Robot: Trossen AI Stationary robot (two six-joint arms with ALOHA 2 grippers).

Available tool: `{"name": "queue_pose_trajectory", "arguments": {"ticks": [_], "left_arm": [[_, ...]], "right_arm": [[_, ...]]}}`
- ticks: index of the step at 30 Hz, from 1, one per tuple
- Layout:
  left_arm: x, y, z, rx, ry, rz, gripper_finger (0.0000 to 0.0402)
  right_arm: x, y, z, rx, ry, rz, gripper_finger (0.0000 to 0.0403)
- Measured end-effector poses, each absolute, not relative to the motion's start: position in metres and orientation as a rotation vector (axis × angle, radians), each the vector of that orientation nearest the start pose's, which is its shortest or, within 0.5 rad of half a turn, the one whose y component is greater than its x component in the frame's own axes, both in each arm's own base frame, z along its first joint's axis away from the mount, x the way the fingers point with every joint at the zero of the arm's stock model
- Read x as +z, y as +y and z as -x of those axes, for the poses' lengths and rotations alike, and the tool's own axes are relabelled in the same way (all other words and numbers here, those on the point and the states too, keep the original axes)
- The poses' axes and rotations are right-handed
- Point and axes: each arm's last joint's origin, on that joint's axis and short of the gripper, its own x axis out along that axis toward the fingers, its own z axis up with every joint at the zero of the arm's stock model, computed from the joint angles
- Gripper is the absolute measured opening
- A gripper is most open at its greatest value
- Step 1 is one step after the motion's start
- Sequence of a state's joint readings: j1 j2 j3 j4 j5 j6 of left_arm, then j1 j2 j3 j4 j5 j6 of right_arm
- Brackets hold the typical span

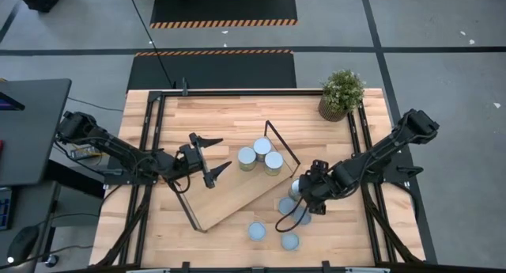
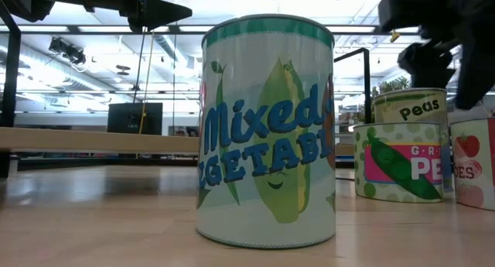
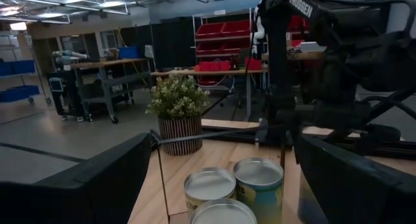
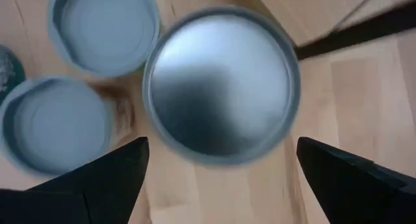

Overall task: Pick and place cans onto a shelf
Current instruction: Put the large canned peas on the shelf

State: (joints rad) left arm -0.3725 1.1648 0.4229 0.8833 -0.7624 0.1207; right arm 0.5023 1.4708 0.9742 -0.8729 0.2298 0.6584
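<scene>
Three cans (image 1: 262, 156) upright on the shelf (image 1: 237, 195), others beside it.

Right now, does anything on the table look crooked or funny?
Yes. The shelf lies at a slant across the table, not lined up with its edges. Three cans already stand on it, all upright. The other cans stand on the table itself, except one stacked on another can. Nothing looks spilled or tipped over.

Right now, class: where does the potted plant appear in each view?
High: plant upper right of centre.
Low: leaves seemingly peek above the Peas can.
Left wrist: centre-left, behind the cans.
Right wrist: not in it.
Shared landmark: shelf's black end frame, just before the plant.
</scene>
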Motion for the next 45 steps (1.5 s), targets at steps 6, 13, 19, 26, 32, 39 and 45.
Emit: {"name": "queue_pose_trajectory", "arguments": {"ticks": [6, 13, 19, 26, 32, 39, 45], "left_arm": [[0.237, -0.063, -0.217, 0.396, -0.097, -0.043, 0.0389], [0.237, -0.063, -0.217, 0.396, -0.093, -0.046, 0.0389], [0.237, -0.063, -0.217, 0.396, -0.092, -0.046, 0.0389], [0.237, -0.063, -0.217, 0.395, -0.093, -0.041, 0.0389], [0.237, -0.063, -0.217, 0.395, -0.093, -0.041, 0.0389], [0.237, -0.063, -0.217, 0.396, -0.093, -0.041, 0.0389], [0.237, -0.063, -0.217, 0.396, -0.093, -0.041, 0.0389]], "right_arm": [[0.201, 0.114, -0.239, -0.154, 1.167, -0.074, 0.0399], [0.193, 0.112, -0.24, -0.157, 1.13, -0.058, 0.0394], [0.192, 0.112, -0.24, -0.151, 1.134, -0.062, 0.0347], [0.217, 0.117, -0.242, -0.11, 1.204, -0.074, 0.032], [0.274, 0.131, -0.25, -0.059, 1.128, -0.057, 0.0328], [0.306, 0.145, -0.268, 0.002, 0.976, 0.093, 0.0327], [0.293, 0.155, -0.31, 0.11, 0.955, 0.26, 0.0327]]}}
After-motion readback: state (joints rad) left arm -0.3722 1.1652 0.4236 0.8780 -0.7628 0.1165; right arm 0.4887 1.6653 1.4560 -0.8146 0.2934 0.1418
